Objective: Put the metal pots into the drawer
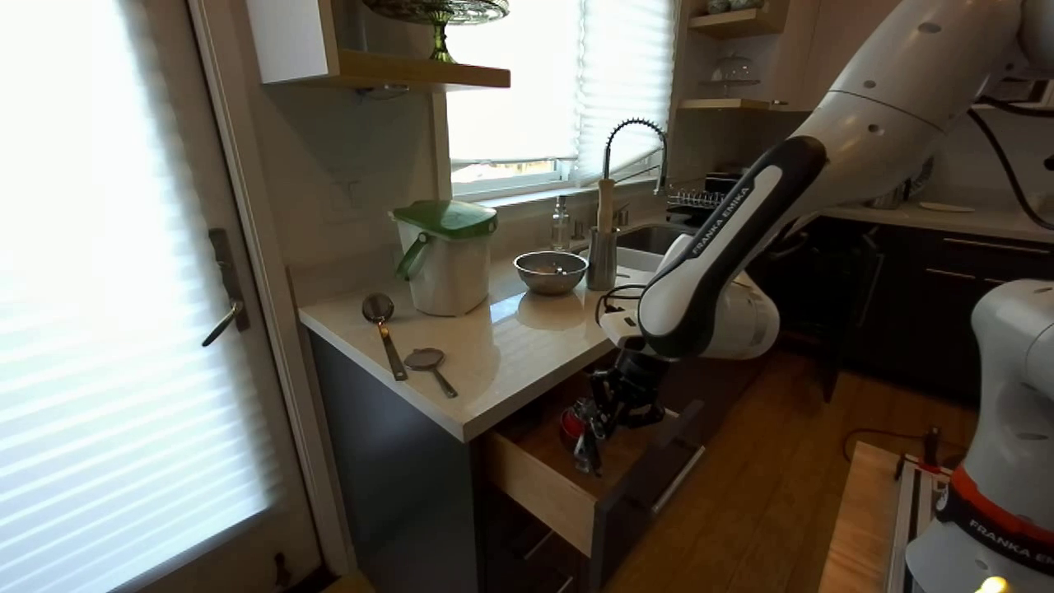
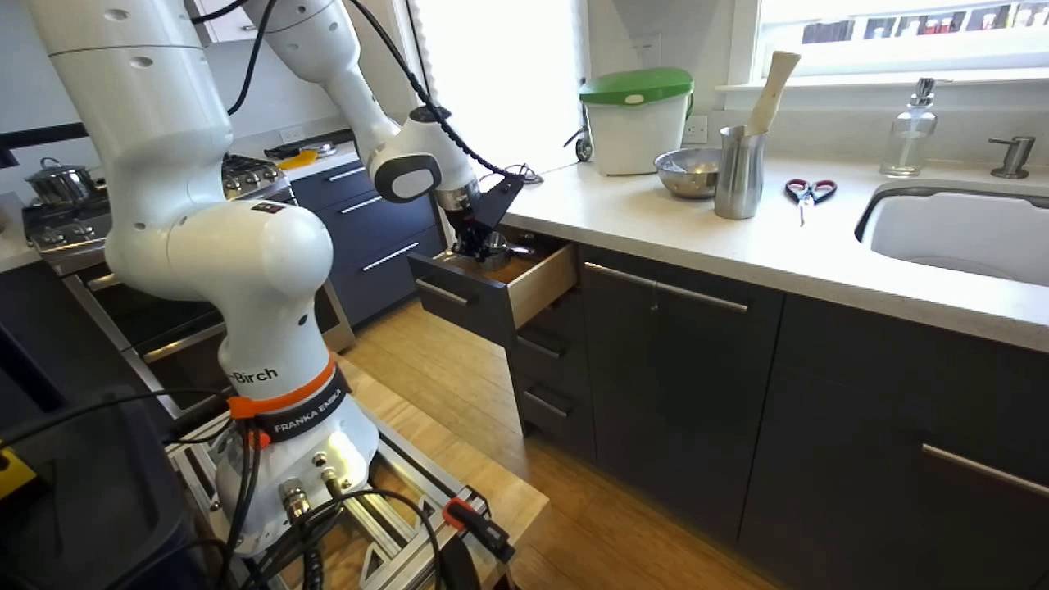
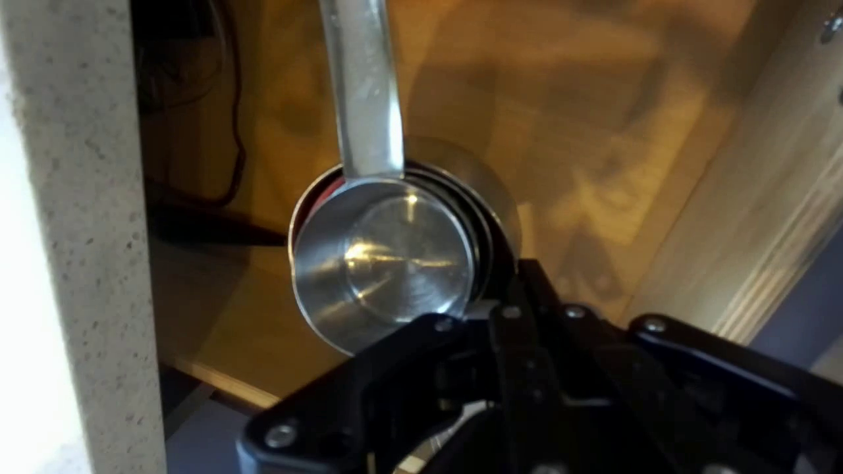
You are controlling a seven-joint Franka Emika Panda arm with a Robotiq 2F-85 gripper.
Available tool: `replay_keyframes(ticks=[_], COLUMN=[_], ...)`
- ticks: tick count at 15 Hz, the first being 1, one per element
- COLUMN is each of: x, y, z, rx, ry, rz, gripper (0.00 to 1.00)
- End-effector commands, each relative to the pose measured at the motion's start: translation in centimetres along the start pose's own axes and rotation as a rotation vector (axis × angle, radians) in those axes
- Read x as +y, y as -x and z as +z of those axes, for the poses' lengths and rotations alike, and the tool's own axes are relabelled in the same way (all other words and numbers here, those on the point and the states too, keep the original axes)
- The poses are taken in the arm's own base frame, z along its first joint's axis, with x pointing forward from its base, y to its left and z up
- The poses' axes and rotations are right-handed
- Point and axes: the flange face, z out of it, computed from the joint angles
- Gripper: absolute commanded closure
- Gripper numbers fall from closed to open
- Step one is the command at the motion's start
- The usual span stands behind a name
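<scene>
Black gripper (image 3: 530,280) closed beside nested steel cups (image 3: 395,250) in the drawer (image 1: 539,486)

Its jaws stand pressed together at the cups' lower right in the wrist view; whether they pinch the outer rim, I cannot tell. Just left of mid-frame, the innermost cup (image 3: 379,263) turns its mouth to the camera. Its flat handle (image 3: 367,99) sets the long axis, running from the upper rim to the frame's top edge and leaning slightly left. In an exterior view that handle (image 2: 521,250) juts rightward, just above the centre of the frame. The wide steel bowl (image 1: 550,276) sits upright on the counter (image 1: 527,354) in both exterior views, round, mouth up, between the green-lidded container (image 1: 451,272) and the tall steel holder (image 1: 603,257). Scissors (image 2: 810,192) with red-and-black grips show only in an exterior view, upper right; the cup's shiny inner bottom shows only in the wrist view.
</scene>
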Motion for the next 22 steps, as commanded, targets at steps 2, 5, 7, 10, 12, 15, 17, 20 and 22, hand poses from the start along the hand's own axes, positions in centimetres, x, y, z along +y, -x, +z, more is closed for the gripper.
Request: replay_keyframes(ticks=[2, 5, 7, 10, 12, 15, 17, 20, 22], x=[2.0, 3.6, 4.5, 5.5, 6.2, 6.9, 6.8, 6.5, 6.0], y=[1.8, 2.3, 2.6, 3.0, 3.3, 3.5, 3.6, 3.7, 4.0], z=[3.0, 4.3, 5.1, 6.3, 6.7, 7.5, 8.0, 7.9, 7.3], rx=[-0.045, -0.061, -0.076, -0.078, -0.08, -0.069, -0.072, -0.071, -0.061], ry=[0.017, 0.04, 0.058, 0.073, 0.096, 0.115, 0.114, 0.112, 0.101], rz=[0.069, 0.107, 0.125, 0.141, 0.171, 0.2, 0.205, 0.202, 0.194], gripper=[0.99, 0.99, 0.99, 0.99, 0.99, 0.99, 0.99, 0.64, 0.49])
